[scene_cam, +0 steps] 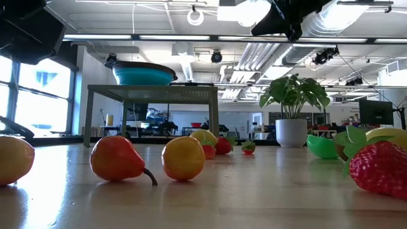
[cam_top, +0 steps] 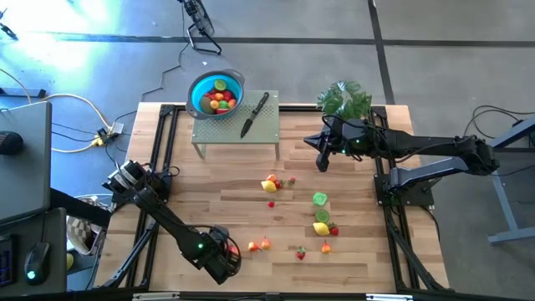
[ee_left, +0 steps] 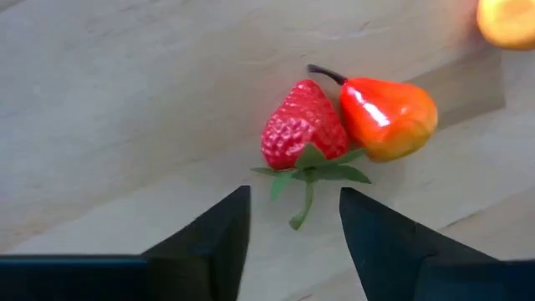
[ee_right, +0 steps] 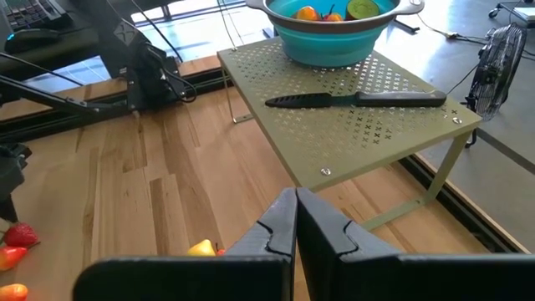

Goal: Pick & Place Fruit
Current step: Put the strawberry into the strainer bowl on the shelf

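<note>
Down at the front-left of the table (cam_top: 351,259), the left gripper (cam_top: 227,257) hangs low w/ its jaws apart, nothing between them. Just ahead of its fingers (ee_left: 219,234) sit a red strawberry (ee_left: 299,127) and an orange-red pear (ee_left: 389,117), touching each other, both on the wood.

Moving right, more fruit is scattered across the middle: a small cluster w/ a yellow piece (cam_top: 270,185), then a green half (cam_top: 320,199), a lemon (cam_top: 321,227) and a couple of red bits near the front edge.

At the back, a perforated green stand (cam_top: 267,134) carries a blue bowl (cam_top: 202,87) holding several fruit pcs already, plus a black-handled knife (cam_top: 255,114) lying beside the bowl.

Further right, the right gripper (cam_top: 323,162) hovers above the table just off the stand's right end, fingers (ee_right: 276,226) clenched together, empty. A potted plant (cam_top: 344,99) sits at the back-right corner behind that arm.
</note>
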Available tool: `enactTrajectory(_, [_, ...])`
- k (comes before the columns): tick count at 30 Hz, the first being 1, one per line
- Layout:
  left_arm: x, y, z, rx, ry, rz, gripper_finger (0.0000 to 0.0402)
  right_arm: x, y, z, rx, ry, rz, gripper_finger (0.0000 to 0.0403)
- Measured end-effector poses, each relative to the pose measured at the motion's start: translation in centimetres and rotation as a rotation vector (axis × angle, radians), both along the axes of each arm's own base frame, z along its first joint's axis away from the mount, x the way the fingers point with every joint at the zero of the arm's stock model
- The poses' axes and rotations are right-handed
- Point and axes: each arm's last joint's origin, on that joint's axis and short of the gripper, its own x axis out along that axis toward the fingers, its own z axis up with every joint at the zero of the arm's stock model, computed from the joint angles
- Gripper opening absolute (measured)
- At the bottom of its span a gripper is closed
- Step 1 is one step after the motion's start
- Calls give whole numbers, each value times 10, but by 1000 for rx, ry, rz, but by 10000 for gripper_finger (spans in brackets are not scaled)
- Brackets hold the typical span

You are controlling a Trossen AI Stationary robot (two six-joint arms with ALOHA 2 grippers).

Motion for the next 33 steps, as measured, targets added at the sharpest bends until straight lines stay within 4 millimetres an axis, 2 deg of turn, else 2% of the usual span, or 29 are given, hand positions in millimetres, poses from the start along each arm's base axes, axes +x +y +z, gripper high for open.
enactTrajectory(8, [0, 0, -2, 9, 1, 2, 76, 0, 0, 0, 0, 0, 0, 2])
enactTrajectory(15, [0, 0, -2, 9, 1, 2, 9, 0, 0, 0, 0, 1, 0, 2])
enactTrajectory(27, [1, -1, -1, -1, -12, -2, 5, 0, 0, 0, -23, 8, 10, 3])
enactTrajectory(33, [-2, 3, 16, -11, -50, 0, 3, 0, 0, 0, -23, 8, 10, 3])
